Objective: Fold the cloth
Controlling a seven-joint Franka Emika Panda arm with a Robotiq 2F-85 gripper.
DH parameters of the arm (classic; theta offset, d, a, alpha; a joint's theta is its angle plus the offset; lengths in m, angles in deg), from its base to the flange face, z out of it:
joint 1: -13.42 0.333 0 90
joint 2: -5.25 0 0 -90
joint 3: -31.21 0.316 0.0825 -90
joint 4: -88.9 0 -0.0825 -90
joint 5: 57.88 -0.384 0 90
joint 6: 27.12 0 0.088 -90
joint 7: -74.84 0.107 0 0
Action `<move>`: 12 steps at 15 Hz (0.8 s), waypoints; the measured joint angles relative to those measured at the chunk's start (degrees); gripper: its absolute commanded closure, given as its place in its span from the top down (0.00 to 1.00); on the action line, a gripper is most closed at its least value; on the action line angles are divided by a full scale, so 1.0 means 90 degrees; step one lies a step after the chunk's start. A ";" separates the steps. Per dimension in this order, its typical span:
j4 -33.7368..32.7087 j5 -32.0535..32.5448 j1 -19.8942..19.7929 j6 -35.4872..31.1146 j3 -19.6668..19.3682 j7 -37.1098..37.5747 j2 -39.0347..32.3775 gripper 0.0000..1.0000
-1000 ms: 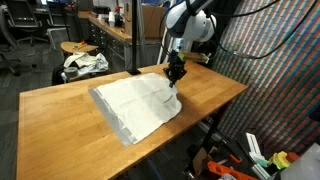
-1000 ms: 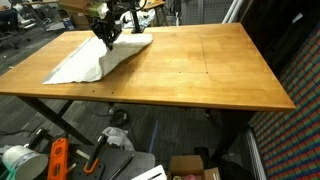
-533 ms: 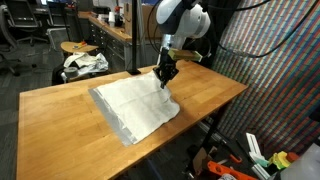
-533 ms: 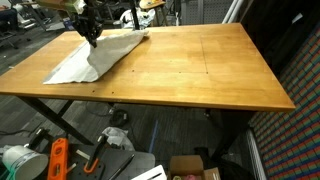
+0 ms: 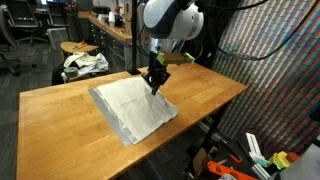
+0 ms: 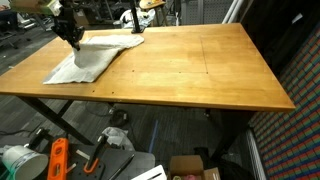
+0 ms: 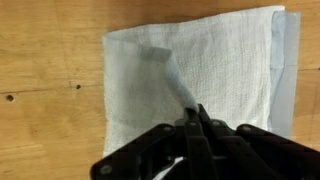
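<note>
— The gripper (image 5: 153, 81) is clamping a pinched ridge of the cloth (image 5: 133, 108), which is lying on the table (image 5: 60, 115).
— Thin fabric (barely gripped) is risking slipping out, leaving the fold crooked.

Pincer (image 5: 153, 86), cloth (image 5: 130, 108) ridge in grip, farther across the table (image 5: 60, 115).

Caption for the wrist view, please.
Shut gripper pinching a raised ridge of the white cloth, lifting it off the wooden table.
</note>
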State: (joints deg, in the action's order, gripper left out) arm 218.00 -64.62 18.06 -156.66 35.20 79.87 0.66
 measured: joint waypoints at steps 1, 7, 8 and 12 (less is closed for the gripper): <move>0.0060 0.0030 0.0052 -0.0075 0.0051 0.0073 0.0032 0.02; 0.0410 0.0403 0.0381 -0.0696 0.0309 0.0711 0.0065 0.02; 0.0459 0.0494 0.0431 -0.0766 0.0342 0.0831 0.0064 0.02; 0.0563 0.0718 0.0577 -0.0828 0.0424 0.1130 0.0059 0.02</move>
State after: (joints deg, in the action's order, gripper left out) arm 223.07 -58.16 23.26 -164.11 39.02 90.04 1.20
